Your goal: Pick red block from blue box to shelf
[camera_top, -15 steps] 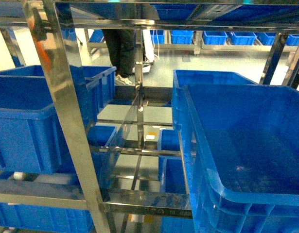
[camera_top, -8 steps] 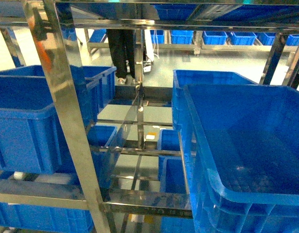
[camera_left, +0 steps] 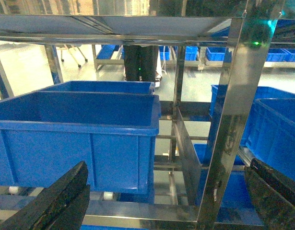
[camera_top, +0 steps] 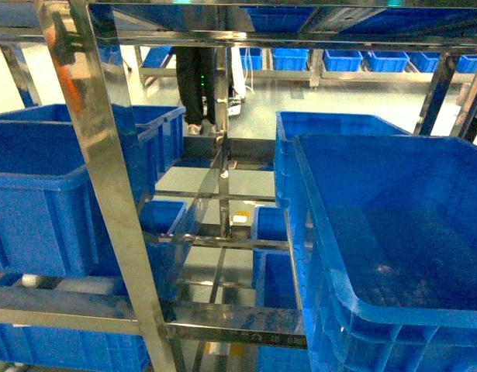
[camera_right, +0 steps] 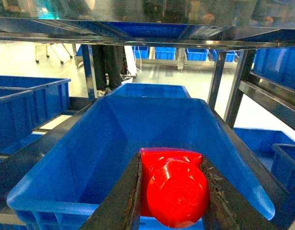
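Observation:
The red block (camera_right: pixel 176 191) fills the bottom of the right wrist view, its round stud facing the camera. My right gripper (camera_right: pixel 171 163) is shut on it, one dark finger pressing each side, in front of a blue crate (camera_right: pixel 89 143) that sits on the shelf (camera_right: pixel 137 40). My left gripper (camera_left: pixel 167 165) is open and holds nothing; its fingers (camera_left: pixel 65 196) stand wide apart before a steel post of the shelf (camera_left: pixel 233 120). In the head view the shelf (camera_top: pixel 106 178) fills the frame and neither gripper shows. The blue box is the crate behind the block.
Blue ribbed crates stand on the shelf tiers: one at left (camera_top: pixel 44 186), a large one at near right (camera_top: pixel 393 232), and smaller ones lower down (camera_top: pixel 273 225). A person's legs (camera_top: pixel 195 85) are behind the shelf. More crates line the far wall (camera_top: pixel 343 60).
The person's legs behind the shelf have shifted slightly to the right. The shelf and the crates look the same.

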Tool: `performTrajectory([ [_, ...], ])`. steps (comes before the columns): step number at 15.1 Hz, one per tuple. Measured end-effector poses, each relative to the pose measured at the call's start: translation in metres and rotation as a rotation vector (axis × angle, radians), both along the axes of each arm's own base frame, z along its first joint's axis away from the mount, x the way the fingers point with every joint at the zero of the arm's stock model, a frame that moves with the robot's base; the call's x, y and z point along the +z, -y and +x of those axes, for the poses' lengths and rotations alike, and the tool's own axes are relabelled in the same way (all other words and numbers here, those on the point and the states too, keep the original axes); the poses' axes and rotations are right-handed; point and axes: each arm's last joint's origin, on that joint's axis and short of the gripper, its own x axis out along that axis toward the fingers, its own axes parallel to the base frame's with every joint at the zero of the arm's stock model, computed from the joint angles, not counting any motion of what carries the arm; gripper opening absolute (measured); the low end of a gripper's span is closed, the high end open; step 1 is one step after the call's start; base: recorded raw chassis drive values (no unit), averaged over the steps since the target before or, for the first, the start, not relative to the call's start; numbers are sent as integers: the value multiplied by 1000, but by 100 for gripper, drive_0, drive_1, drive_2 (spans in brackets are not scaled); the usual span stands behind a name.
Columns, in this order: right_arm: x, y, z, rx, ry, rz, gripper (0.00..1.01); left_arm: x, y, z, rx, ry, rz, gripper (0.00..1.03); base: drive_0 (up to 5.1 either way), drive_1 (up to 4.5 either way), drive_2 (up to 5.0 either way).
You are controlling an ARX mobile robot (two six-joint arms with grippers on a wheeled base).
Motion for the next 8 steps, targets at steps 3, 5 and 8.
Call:
performTrajectory([
  [3,0,0,0,0,0,0,25,0,0,0,0,0,0,98,0,0,0],
  [5,0,0,0,0,0,0,25,0,0,0,0,0,0,98,0,0,0],
  [8,0,0,0,0,0,0,25,0,0,0,0,0,0,98,0,0,0],
])
